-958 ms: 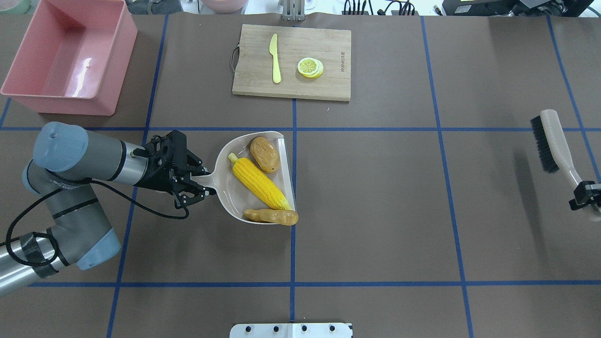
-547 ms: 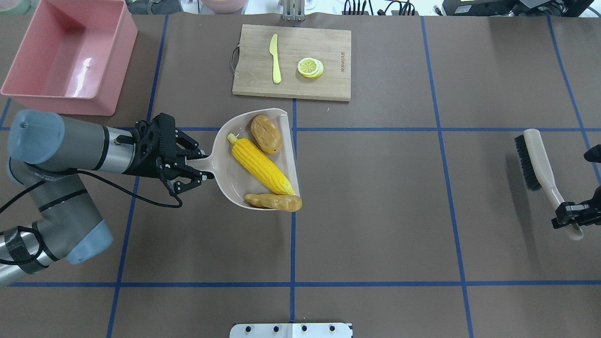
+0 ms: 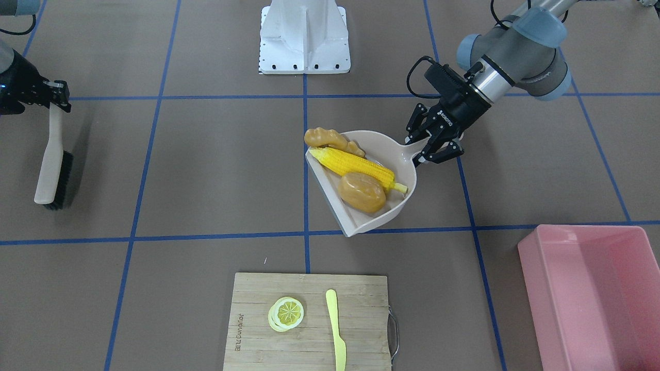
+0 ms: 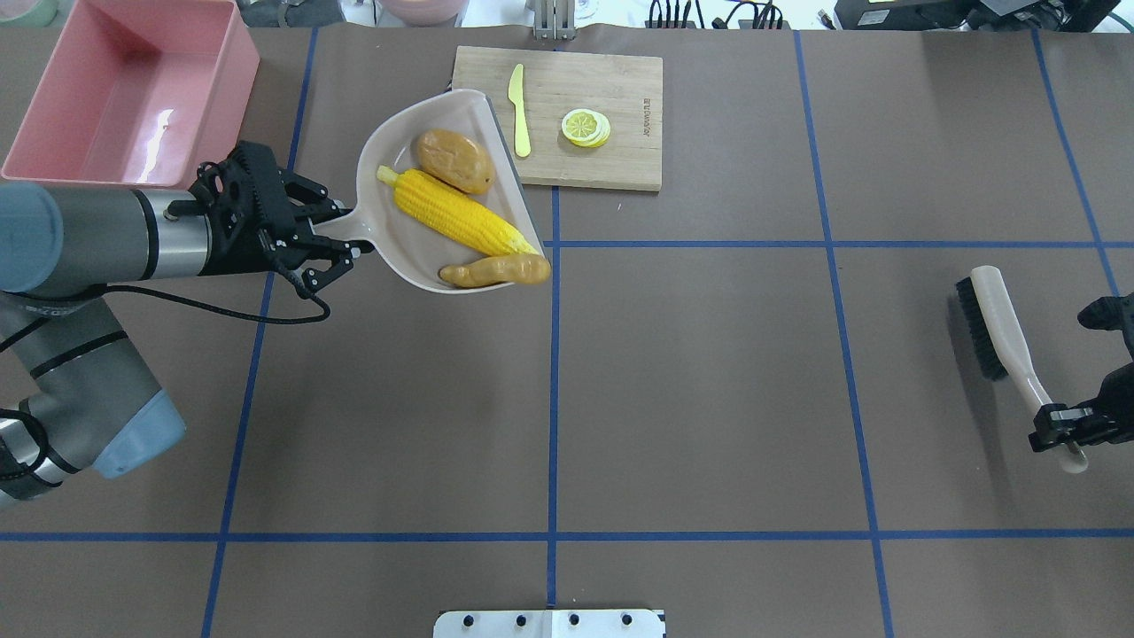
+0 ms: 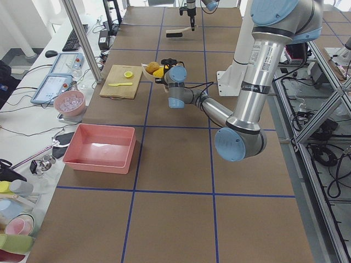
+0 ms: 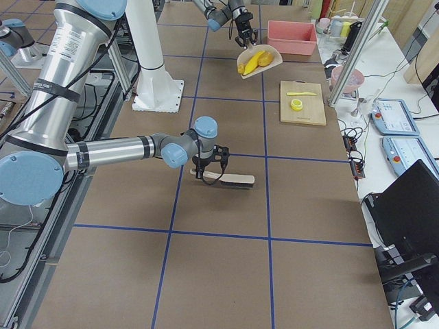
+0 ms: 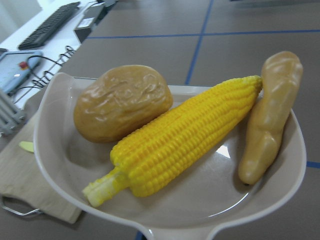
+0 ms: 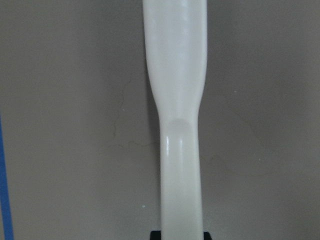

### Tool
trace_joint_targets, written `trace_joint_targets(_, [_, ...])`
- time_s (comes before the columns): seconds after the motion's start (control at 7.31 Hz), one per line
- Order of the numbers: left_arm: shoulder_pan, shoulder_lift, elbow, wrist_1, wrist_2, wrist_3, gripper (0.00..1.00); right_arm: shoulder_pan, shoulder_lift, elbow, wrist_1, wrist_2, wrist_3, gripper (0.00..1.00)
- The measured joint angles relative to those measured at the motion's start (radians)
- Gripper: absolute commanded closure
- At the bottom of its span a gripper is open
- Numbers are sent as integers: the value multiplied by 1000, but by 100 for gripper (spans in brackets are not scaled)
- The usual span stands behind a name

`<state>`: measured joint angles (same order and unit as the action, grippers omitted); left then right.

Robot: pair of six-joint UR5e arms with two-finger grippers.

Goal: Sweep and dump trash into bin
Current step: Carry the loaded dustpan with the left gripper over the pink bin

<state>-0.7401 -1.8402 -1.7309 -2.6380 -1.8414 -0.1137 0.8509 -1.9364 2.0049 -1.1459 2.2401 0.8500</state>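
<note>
Overhead exterior view: the left claw (image 4: 341, 241), clamped on the handle of the dustpan (image 4: 399, 239), has within the last second lifted its load and swung it close to the pink bin (image 4: 226, 115), so the sweeping looks done and only the tip-out remains. The corn cob (image 4: 461, 213), ginger root (image 4: 496, 270) and wrinkled brown lump (image 4: 454, 161) all ride in the dustpan, the root at its open lip, and the bin holds none of them yet. The right claw (image 4: 1059, 427) grips the brush (image 4: 997, 323) by its handle, well apart on the opposite side.

You can read one marking: "ROBOTIQ", in white on the left gripper (image 3: 434, 152) body. The stamp on the cutting board (image 3: 361, 309) is too small to read.
</note>
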Motion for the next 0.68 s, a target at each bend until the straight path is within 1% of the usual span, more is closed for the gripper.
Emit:
trace_joint_targets(0.14, [-12,3,-1,14,33,-90,100,-12,-1,0,0,-6,2,100])
trace_joint_targets(0.55, [-69,17,-1,32,70,-350,100,-39,-8,0,0,-22,1,100])
trace_joint_targets(0.68, [-94,20,-1,33,118,-393,100,-45,-9,0,0,-26,1,100])
